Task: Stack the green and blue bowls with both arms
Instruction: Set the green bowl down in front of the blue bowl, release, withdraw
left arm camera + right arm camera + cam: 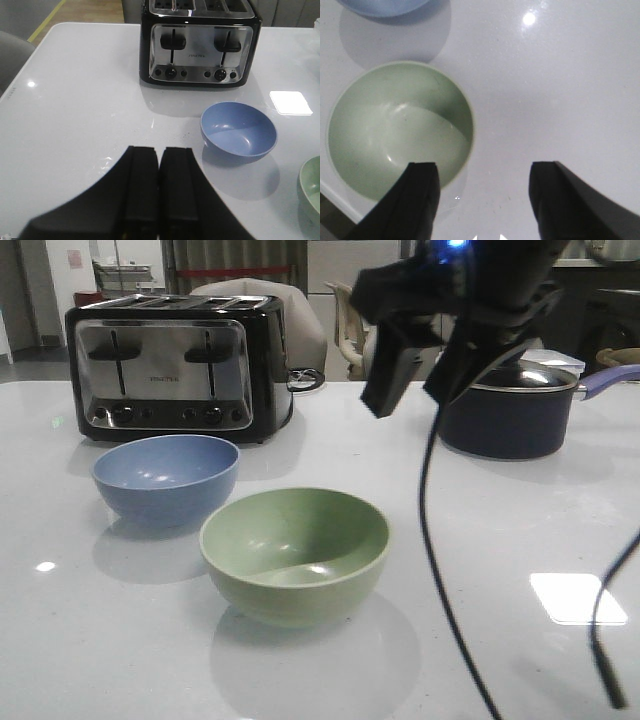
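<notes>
The green bowl [295, 552] stands upright on the white table, front centre. The blue bowl [166, 476] stands upright just behind it to the left, apart from it. My right gripper [420, 380] hangs open and empty high above the table, right of the green bowl. In the right wrist view the green bowl [395, 127] lies below the open right gripper [482, 172], one finger [420, 195] over its rim. My left gripper [159, 155] is shut and empty over bare table, the blue bowl [239, 130] off to one side. It is out of the front view.
A black and chrome toaster [175, 365] stands behind the blue bowl. A dark navy lidded saucepan [510, 405] stands at the back right. Black cables [435, 570] hang from the right arm over the table's right half.
</notes>
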